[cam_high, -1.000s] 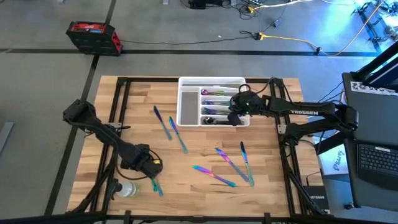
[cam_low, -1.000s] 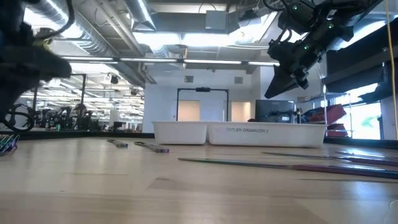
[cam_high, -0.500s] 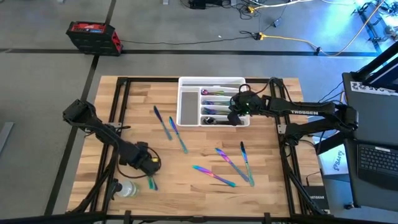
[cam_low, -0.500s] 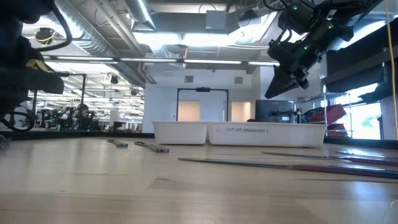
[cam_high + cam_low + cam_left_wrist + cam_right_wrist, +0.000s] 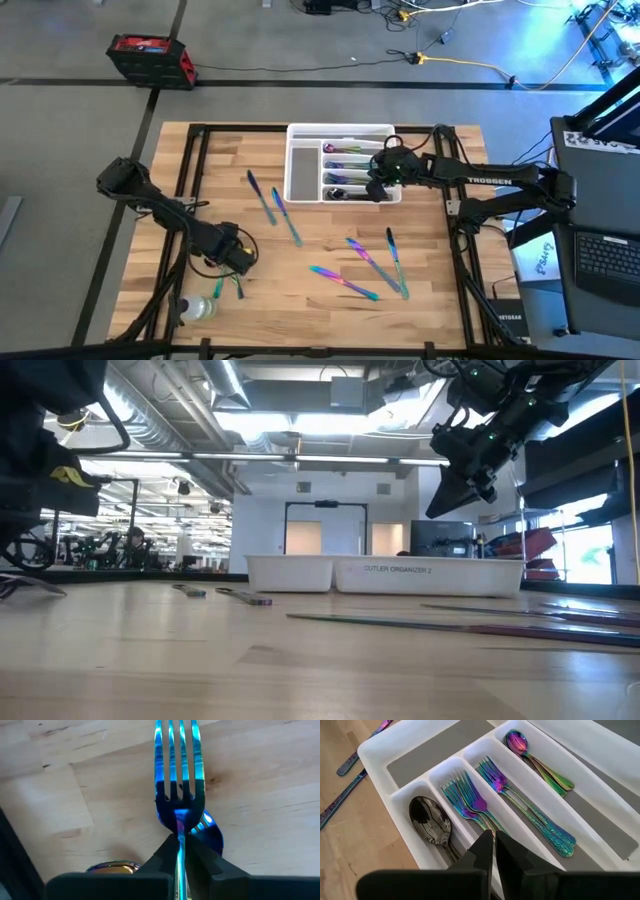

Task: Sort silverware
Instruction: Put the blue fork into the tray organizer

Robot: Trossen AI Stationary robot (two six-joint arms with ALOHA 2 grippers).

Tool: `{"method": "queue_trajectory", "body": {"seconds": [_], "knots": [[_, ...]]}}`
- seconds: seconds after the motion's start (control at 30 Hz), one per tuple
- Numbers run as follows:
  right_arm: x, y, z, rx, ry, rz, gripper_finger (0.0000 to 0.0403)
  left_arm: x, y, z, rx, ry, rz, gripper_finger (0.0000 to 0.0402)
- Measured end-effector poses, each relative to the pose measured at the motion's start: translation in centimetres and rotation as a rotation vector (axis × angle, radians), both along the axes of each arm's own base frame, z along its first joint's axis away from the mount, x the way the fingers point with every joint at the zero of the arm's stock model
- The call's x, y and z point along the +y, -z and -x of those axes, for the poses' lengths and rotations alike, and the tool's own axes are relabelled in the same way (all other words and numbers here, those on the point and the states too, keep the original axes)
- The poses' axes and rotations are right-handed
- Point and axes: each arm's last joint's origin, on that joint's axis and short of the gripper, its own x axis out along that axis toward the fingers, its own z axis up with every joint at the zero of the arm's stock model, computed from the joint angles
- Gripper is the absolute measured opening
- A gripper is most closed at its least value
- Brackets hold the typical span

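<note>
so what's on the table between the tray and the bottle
In the high view, two pieces of silverware lie on the wood between the tray and the bottle, and the left gripper, shut on a fork, sits nearer the bottle.

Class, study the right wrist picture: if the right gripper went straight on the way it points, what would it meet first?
Probably the forks in the white tray; the shut right gripper points at that compartment, though depth is unclear.

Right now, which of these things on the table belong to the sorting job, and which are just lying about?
Part of the job:
- fork held in the left gripper
- spoon lying under it
- loose cutlery on the table
- sorted forks and spoons in the white tray, under the right gripper

Just lying about:
- clear bottle
- red box on the floor
</note>
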Motion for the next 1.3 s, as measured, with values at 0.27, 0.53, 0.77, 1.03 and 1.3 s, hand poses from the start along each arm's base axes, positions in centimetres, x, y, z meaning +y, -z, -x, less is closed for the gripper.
{"method": "queue_trajectory", "body": {"seconds": [0.27, 0.53, 0.77, 1.03, 1.3], "knots": [[-0.1, -0.5, 0.1, -0.022, 0.011, 0.035, 0.0005, 0.7, -1.8, -1.8, -0.093, 0.009, -0.064, 0.0003], [0.1, -3.2, 0.4, -0.209, -0.017, 0.122, 0.0005, 3.5, -7.3, -2.9, -0.259, 0.01, -0.172, 0.0003], [0.6, -4.8, -0.3, -0.481, -0.401, -0.051, 0.0005, 6.1, -13.1, -3.8, -0.679, 0.124, -0.452, 0.0003], [1.5, -3.1, -3.4, -0.724, -0.621, -0.263, 0.0006, 7.8, -18.5, -7.1, -1.126, 0.448, -0.661, 0.0003], [2.2, -3.2, -6.0, -0.786, -0.623, -0.232, 0.0108, 9.4, -19.4, -11.5, -1.511, 0.789, -0.692, 0.0003]]}}
